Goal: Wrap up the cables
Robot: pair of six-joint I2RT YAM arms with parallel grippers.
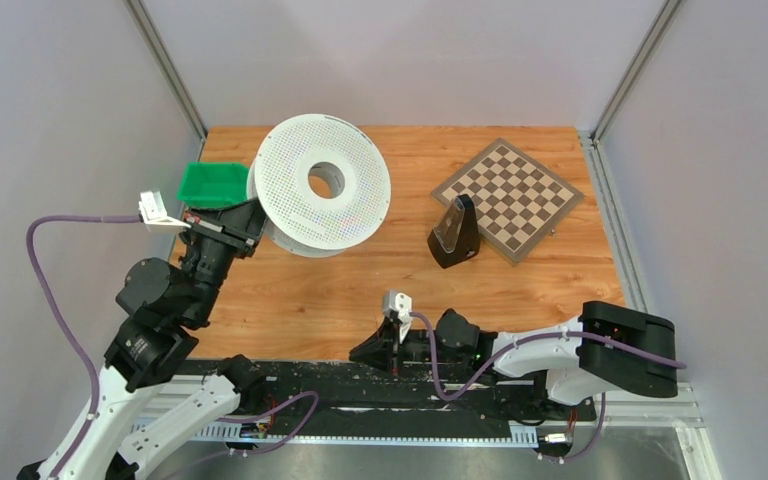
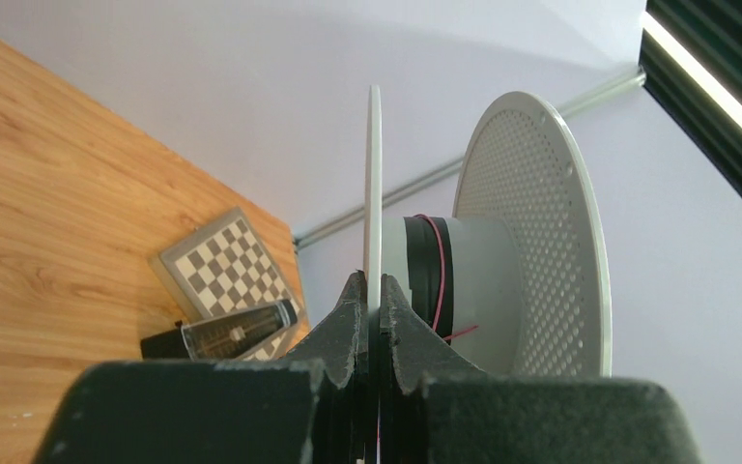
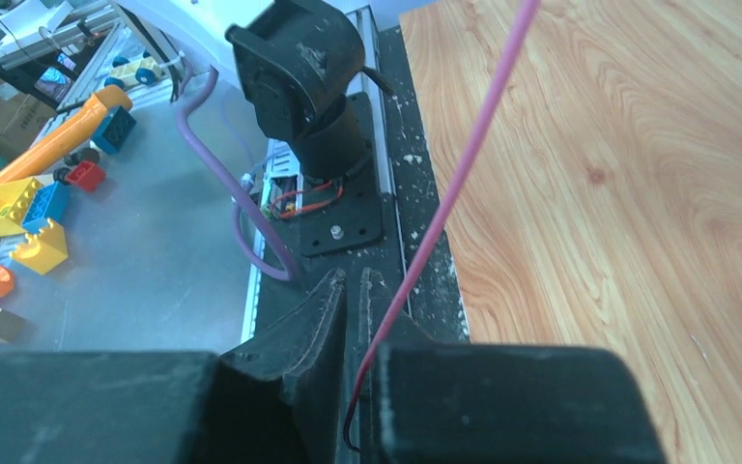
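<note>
The thin reddish wire runs from the upper table down into my right gripper, which is shut on it; its end curls between the fingers. The right gripper lies low at the table's near edge. The wire also loops round the hub of the grey spool, beside a black band, with a short tail sticking out. My left gripper is shut on the spool's thin near flange, edge-on. In the top view the spool stands tilted at the back left, the left gripper at its left rim.
A green bin sits behind the left gripper. A chessboard and a black metronome are at the back right. Off the table's near edge, toy bricks lie on a grey surface beside an arm base.
</note>
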